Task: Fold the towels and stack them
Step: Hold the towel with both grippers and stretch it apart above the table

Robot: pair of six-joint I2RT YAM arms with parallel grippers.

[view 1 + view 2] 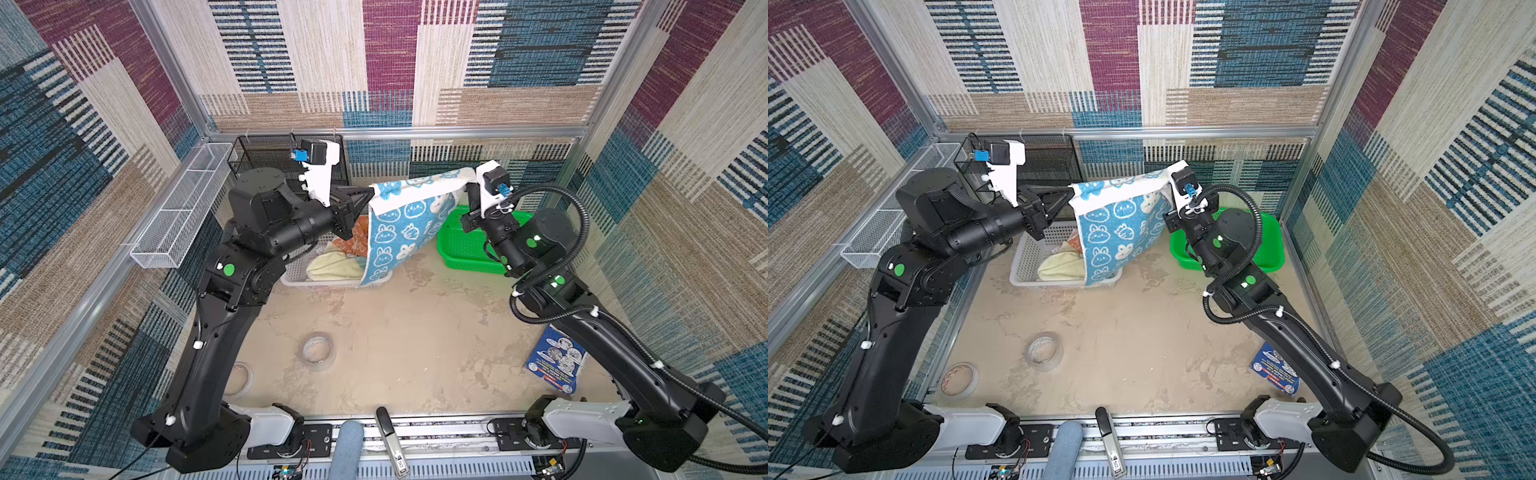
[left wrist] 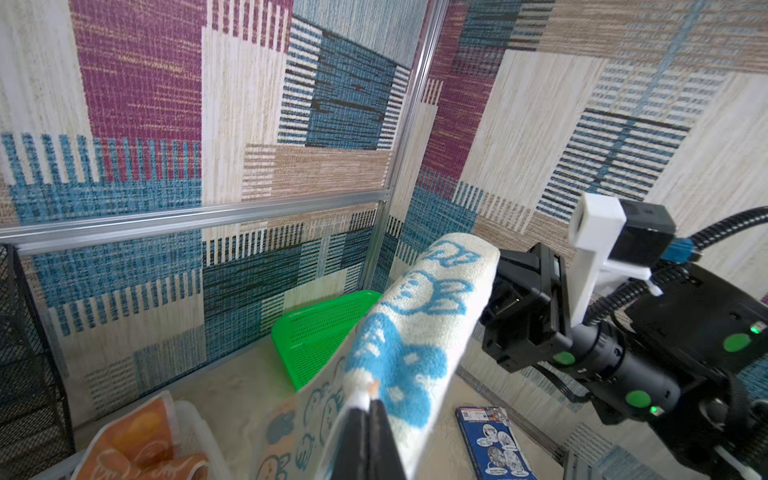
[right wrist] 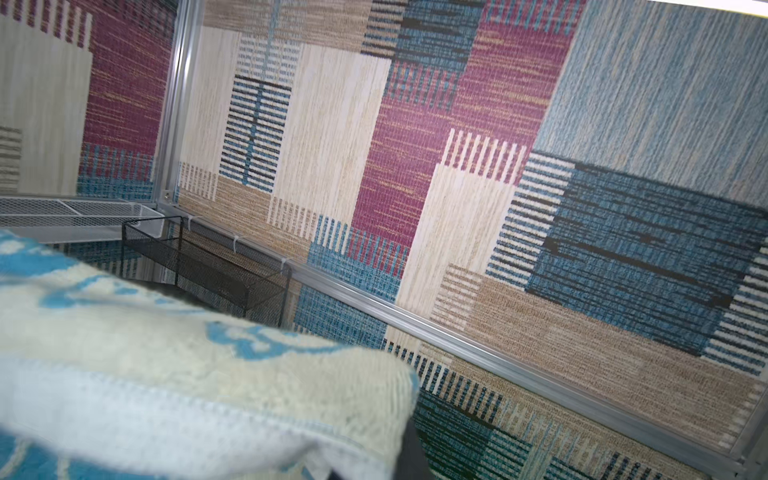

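1. Two arms are reaching toward the far edge of the worktop. Both are raised well above it and are facing each other across the middle.
2. The left arm is bending sharply at the elbow. Its forearm is stretching roughly level toward the right, so the left gripper is pointing sideways.
3. Its fingers are pressing together on one upper corner of the bunny towel. I am seeing only a thin strip of hem pinched between the tips.
4. The right arm is rising from the near right corner and folding back at the elbow. Its wrist is turning the right gripper toward the left.
5. That gripper is clamping the opposite upper corner. In the right wrist view the cloth is draping over one dark finger and hiding the tips.
6. The bunny towel is spanning the gap between the two grippers, with its top edge sagging a little. The rest is hanging free in the air. Its lowest corner is dangling at the rim of the white basket, and I cannot tell whether it is touching.
7. The white basket is sitting near the far edge, left of the middle. It is holding a crumpled orange towel and a pale yellow towel.
8. The green basket is lying in the far right corner, beneath the right gripper.
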